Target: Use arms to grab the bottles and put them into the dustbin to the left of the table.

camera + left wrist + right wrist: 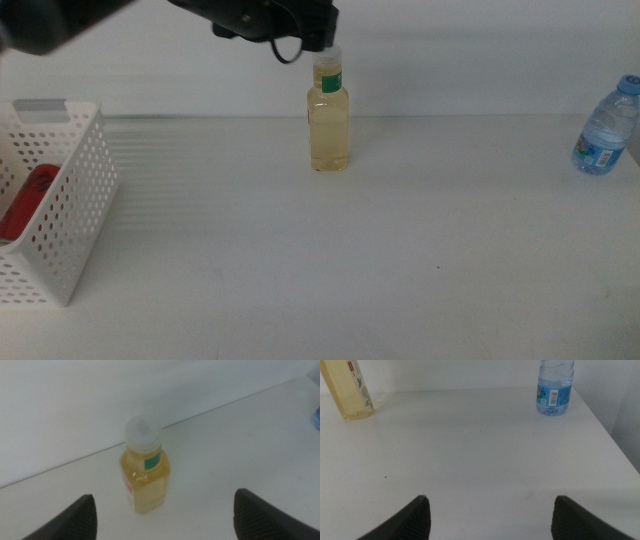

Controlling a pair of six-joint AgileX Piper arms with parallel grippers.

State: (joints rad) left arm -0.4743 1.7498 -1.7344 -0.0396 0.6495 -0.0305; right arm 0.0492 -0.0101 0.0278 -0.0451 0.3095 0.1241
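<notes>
A clear bottle of pale yellow liquid (329,125) with a white cap and green neck label stands upright at the back middle of the table (330,260). My left gripper (322,42) hangs just above its cap. In the left wrist view this gripper (164,496) is open, its jaws wide apart on either side of the bottle (145,472) and not touching it. A smaller water bottle (606,130) with a blue cap stands at the far right edge. The white perforated dustbin (72,215) sits at the left. My right gripper (491,501) is open and low over the near table, holding nothing.
A red can (26,205) lies inside the dustbin. The right wrist view shows the yellow bottle (349,390), the water bottle (555,391) and the table's right edge (610,435). A white wall rises behind the table.
</notes>
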